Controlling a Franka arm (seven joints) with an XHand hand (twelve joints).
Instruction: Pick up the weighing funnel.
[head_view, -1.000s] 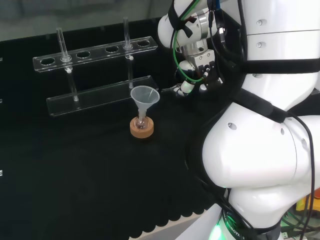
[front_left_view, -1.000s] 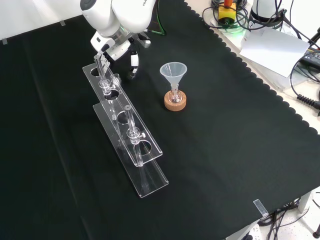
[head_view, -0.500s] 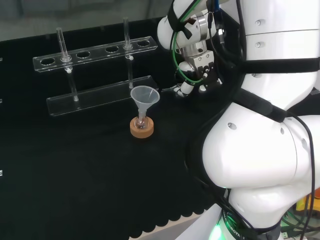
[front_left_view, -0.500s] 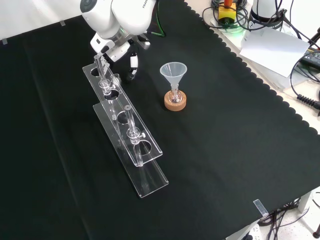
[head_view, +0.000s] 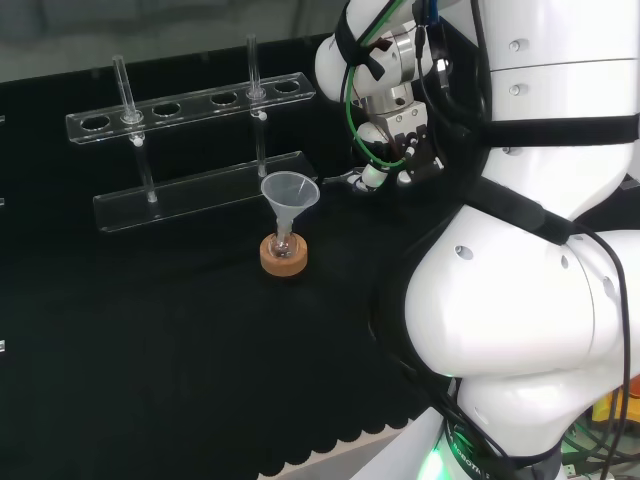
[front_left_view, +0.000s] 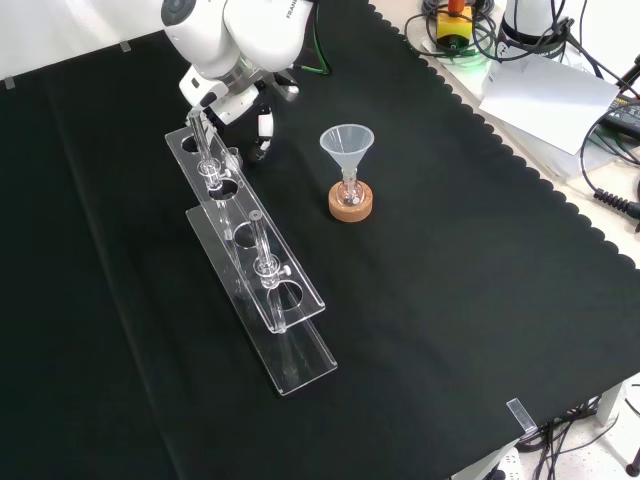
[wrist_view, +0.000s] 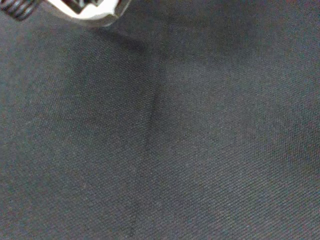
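Hand (head_view: 385, 165) at upper centre of head view, low over black cloth (head_view: 150, 350), just right of the clear test tube rack (head_view: 190, 105); its state: cannot tell

Weighing funnel (head_view: 340, 180): faint clear piece lying on the cloth just left of the hand, by the rack's right end, hard to make out; touching or apart: cannot tell

Front view: hand (front_left_view: 263, 125) at upper left, beside the rack's (front_left_view: 255, 270) far end

Funnel (head_view: 290, 190) upright, stem in small flask on cork ring (head_view: 284, 256), mid frame, apart from the hand

Two clear support posts stand in the rack

Wrist view: cloth (wrist_view: 200, 150) close up, blurred white hand part (wrist_view: 90, 9) in upper left corner
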